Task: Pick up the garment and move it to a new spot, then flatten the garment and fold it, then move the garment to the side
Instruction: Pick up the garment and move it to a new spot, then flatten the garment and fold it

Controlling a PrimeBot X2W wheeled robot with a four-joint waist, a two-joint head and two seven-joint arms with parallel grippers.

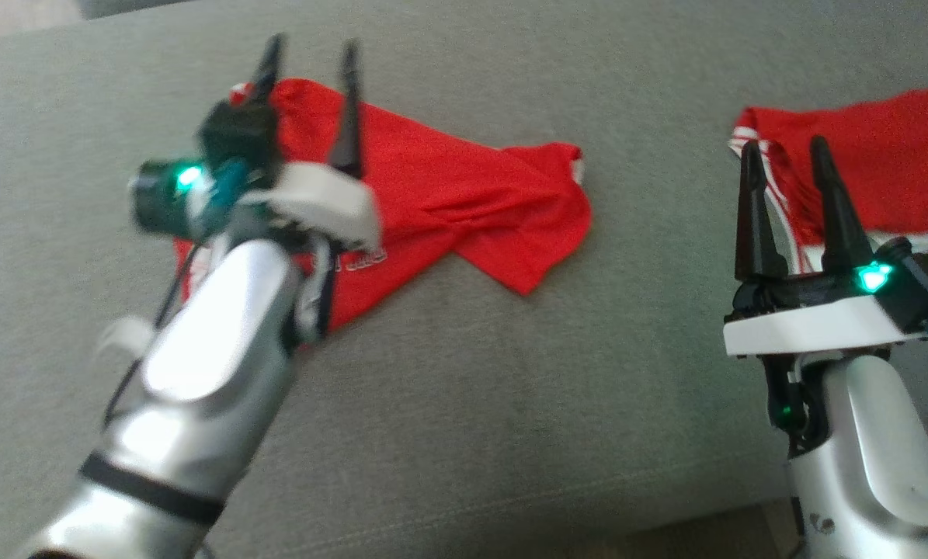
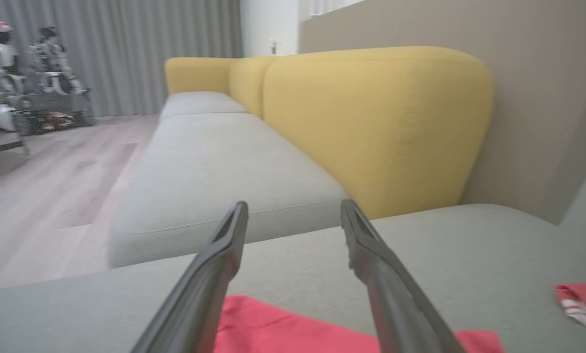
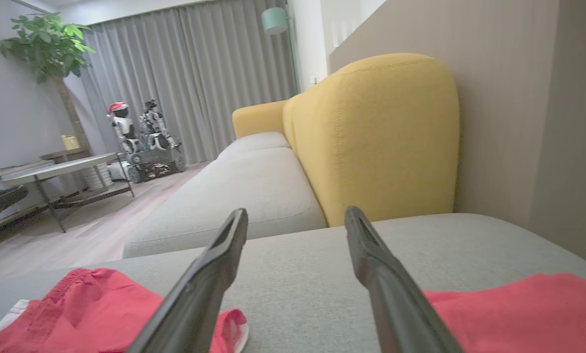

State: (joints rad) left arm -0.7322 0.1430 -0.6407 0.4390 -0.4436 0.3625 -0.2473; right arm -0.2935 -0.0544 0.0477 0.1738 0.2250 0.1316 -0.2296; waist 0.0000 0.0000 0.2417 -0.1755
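A red garment [image 1: 448, 202] lies bunched and partly folded over itself on the grey sofa seat [image 1: 464, 404], left of centre in the head view. My left gripper [image 1: 312, 62] hovers open over its left part, blurred, with nothing between the fingers. Along the bottom of the left wrist view, the same red cloth [image 2: 283, 328] lies under the open left gripper [image 2: 293, 208]. At the lower right my right gripper [image 1: 786, 151] stands open and holds nothing. In the right wrist view the right gripper [image 3: 296, 215] has red cloth on both sides [image 3: 77, 309].
A second red garment with white stripes [image 1: 883, 163] lies at the right, under my right fingers. A yellow backrest [image 3: 376, 142] stands behind the seat. Wooden floor [image 2: 42, 196], a low table [image 3: 57, 169] and parked robots [image 3: 140, 139] lie beyond the sofa.
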